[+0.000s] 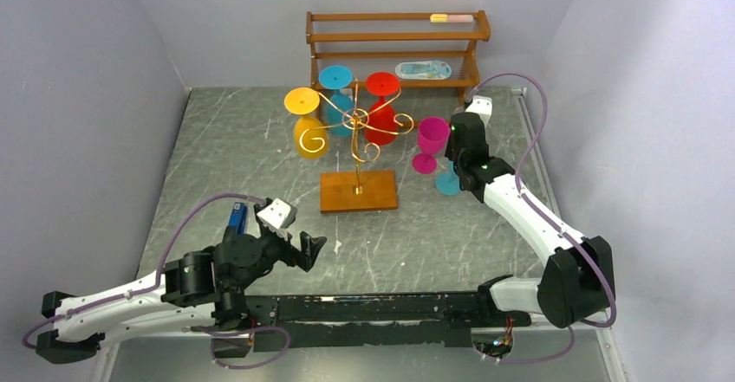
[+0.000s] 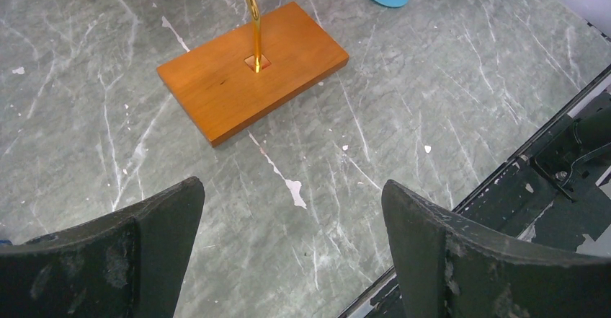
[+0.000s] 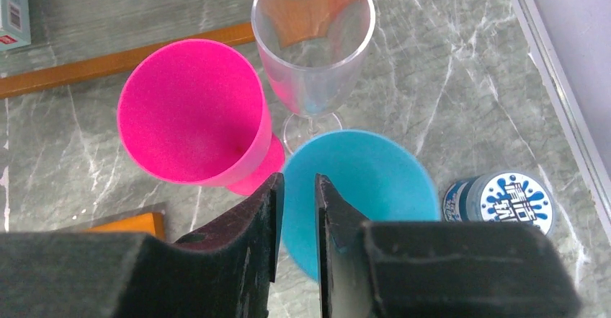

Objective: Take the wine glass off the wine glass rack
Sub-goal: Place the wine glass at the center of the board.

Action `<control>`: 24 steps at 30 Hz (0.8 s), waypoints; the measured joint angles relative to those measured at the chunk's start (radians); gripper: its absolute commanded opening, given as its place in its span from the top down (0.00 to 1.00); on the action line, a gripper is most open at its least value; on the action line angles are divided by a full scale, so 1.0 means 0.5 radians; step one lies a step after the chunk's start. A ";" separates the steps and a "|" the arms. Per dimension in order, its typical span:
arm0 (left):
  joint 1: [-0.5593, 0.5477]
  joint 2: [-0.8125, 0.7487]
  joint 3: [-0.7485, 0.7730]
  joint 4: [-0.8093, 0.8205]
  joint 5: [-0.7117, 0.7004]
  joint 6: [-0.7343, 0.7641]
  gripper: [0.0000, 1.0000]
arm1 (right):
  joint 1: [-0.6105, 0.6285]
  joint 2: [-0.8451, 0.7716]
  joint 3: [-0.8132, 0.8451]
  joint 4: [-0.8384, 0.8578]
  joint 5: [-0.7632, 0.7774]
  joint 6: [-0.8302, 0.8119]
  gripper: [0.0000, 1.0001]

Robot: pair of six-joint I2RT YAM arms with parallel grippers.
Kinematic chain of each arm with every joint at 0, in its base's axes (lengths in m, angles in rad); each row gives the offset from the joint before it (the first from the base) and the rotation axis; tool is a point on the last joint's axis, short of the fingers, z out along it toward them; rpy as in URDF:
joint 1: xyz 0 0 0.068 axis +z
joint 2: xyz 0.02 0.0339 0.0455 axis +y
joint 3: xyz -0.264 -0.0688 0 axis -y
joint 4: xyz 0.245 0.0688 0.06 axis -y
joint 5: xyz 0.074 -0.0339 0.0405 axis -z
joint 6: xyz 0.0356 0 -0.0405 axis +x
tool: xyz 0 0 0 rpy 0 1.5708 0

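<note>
The wine glass rack (image 1: 356, 152) is a gold pole with scroll arms on a rectangular wooden base (image 2: 252, 69). A yellow (image 1: 303, 118), a teal (image 1: 336, 87) and a red glass (image 1: 381, 105) hang from it upside down. To its right, a pink wine glass (image 3: 187, 109), a clear one (image 3: 313, 44) and a blue one (image 3: 367, 181) stand upright on the table. My right gripper (image 3: 297, 179) is over the blue glass's near rim, open by a narrow gap that straddles the rim wall. My left gripper (image 2: 292, 187) hovers wide open and empty near the table's front.
A three-tier wooden shelf (image 1: 394, 40) stands at the back wall with small items on it. A small blue-and-white tin (image 3: 504, 202) sits right of the blue glass, near the table's right edge. A blue object (image 1: 237, 217) lies by the left arm.
</note>
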 measured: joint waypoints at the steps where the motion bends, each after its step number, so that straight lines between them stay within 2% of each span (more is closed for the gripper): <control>1: 0.000 0.000 0.000 0.000 0.000 0.000 0.03 | 0.000 -0.005 0.000 0.001 -0.009 -0.009 0.75; 15: 0.000 0.025 0.000 -0.001 0.000 -0.016 0.03 | 0.000 0.062 -0.012 -0.074 -0.083 0.002 0.73; 24: 0.000 0.026 0.000 -0.001 -0.001 -0.017 0.03 | 0.000 -0.056 0.076 -0.156 -0.154 0.043 0.56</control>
